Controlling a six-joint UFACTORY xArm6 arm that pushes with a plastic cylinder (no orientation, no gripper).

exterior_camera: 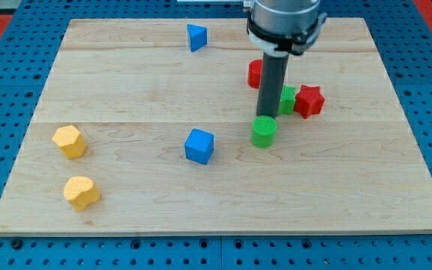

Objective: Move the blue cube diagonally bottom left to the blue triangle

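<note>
While only one camera view is on record, its contents are listed as follows.

Camera view:

- Wooden board (126, 82): pale planks, lying on a blue perforated surface (6, 75) that shows on all sides. No brand, label or writing can be read anywhere.
- Blue cube (199, 145): near the board's middle, slightly toward the view's bottom, standing free of every other block.
- Blue triangle (196, 37): near the view's top edge of the board, almost straight above the blue cube and well apart from it.
- Green cylinder (263, 131): to the view's right of the blue cube, near it but apart.
- My tip (265, 116): the rod's lower end, coming down just behind the green cylinder at its top edge; whether it touches cannot be told. The rod has no jaws and holds nothing. It is to the view's right of the blue cube, not in contact with it.
- Red block (255, 73): partly hidden behind the rod, shape unclear.
- Green block (288, 99): small, just right of the rod, shape unclear, touching or nearly touching the red star.
- Red star (309, 100): at the view's right of that green block.
- Upper yellow block (69, 141): by the board's left edge, many-sided.
- Lower yellow block (81, 193): below the first, rounded, apart from it.
</note>
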